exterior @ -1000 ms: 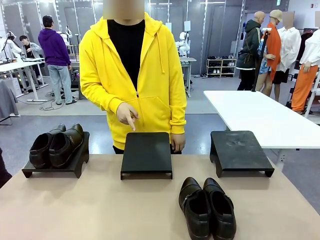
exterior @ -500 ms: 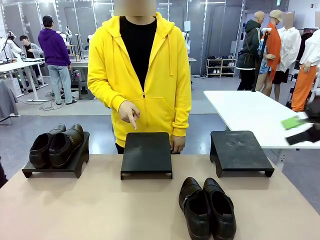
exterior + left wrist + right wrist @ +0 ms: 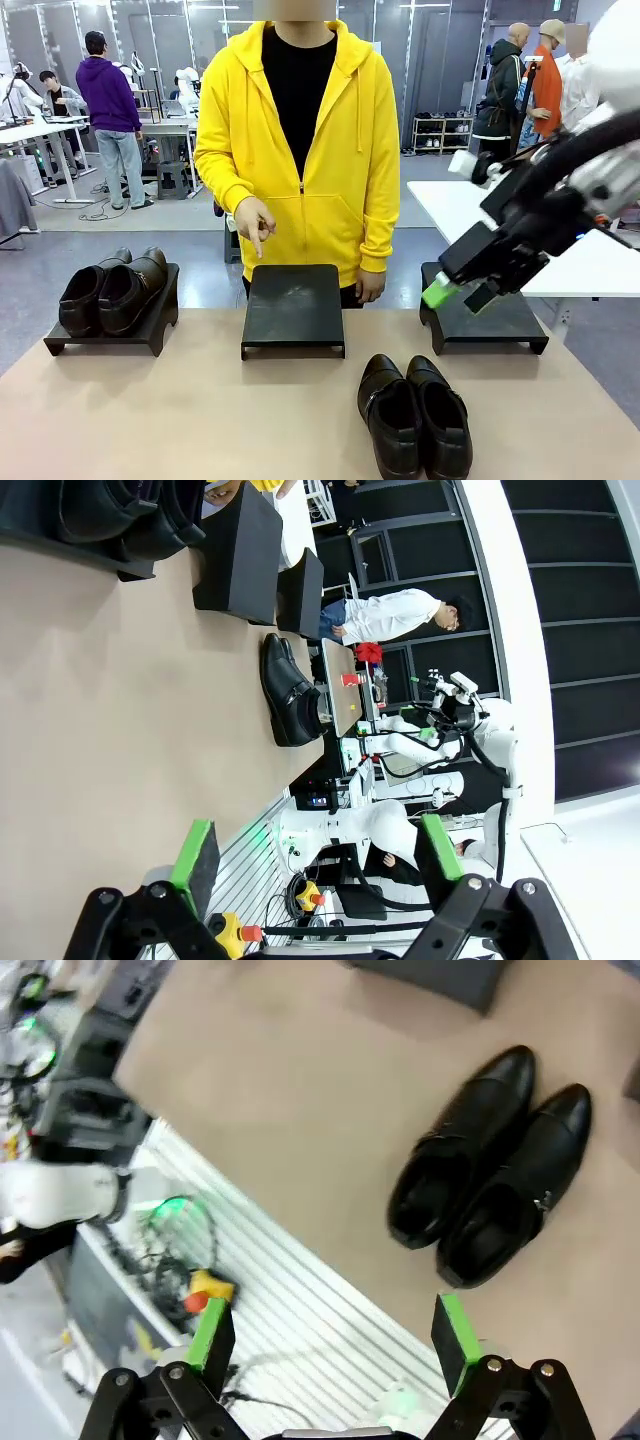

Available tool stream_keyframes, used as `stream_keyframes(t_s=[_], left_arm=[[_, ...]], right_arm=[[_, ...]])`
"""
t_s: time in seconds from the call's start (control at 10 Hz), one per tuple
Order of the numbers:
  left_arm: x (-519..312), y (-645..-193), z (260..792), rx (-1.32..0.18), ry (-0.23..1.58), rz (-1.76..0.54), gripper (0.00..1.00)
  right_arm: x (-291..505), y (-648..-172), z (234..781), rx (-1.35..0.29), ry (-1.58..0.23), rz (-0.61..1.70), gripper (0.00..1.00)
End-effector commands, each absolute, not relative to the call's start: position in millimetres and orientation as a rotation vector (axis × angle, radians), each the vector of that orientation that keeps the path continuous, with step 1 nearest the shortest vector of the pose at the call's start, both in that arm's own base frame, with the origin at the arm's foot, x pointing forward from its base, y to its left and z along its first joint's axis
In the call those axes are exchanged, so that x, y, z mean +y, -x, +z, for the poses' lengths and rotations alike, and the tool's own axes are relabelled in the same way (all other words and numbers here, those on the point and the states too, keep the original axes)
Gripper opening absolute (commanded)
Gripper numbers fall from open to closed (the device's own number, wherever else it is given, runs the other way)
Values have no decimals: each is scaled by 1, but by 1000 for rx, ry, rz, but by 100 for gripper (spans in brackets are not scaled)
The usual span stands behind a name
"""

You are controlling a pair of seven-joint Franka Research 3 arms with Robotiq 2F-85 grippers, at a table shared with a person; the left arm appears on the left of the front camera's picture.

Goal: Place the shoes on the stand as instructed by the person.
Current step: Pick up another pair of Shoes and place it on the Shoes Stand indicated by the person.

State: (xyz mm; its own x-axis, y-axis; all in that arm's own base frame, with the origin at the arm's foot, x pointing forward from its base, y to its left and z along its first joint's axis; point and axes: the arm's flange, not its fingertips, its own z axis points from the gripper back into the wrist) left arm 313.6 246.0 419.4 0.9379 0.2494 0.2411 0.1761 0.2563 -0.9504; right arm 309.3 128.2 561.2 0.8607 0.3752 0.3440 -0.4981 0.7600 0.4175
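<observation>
**Person points at the middle stand; both grippers released**

The middle stand [image 3: 293,305], a low black platform, sits toward the far edge of the tan table [image 3: 150,420]. The person [image 3: 300,140] in the yellow hoodie stands just behind it. One hand [image 3: 254,222] is held above the stand's far-left corner with the index finger aimed down at its top. The other hand [image 3: 371,287] hangs by its far-right corner.

The buckled pair [image 3: 415,418] of black shoes lies on the table, on the near side of the middle stand and a little to the robot's right of it. The two shoes lie side by side and touch, with their toes toward the far side. The brown-black pair [image 3: 110,290] rests on a second stand [image 3: 150,330] to the robot's left of the middle stand. A third stand [image 3: 490,315] sits to its right.

The right gripper [image 3: 458,296] hangs in the air to the right of the middle stand, over the third stand's near-left part. Its green pads are spread wide and released. In the right wrist view the buckled pair lies on the table beyond the fingers, apart from them.

The left gripper [image 3: 318,855] is well apart from the middle stand, off toward the robot's left. Its fingers are also spread and released. The left wrist view looks along the table past the brown-black pair toward the middle stand.
</observation>
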Motion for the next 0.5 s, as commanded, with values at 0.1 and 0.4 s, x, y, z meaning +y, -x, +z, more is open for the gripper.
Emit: stream_keyframes(t_s=[0.1,0.4], left_arm=[[244,-310,420,-386,1311,40,100],[244,-310,420,-386,1311,40,100]], right_arm=[[154,-320,516,-255,-344,332,100],[167,-334,458,-258,-248,239,100]])
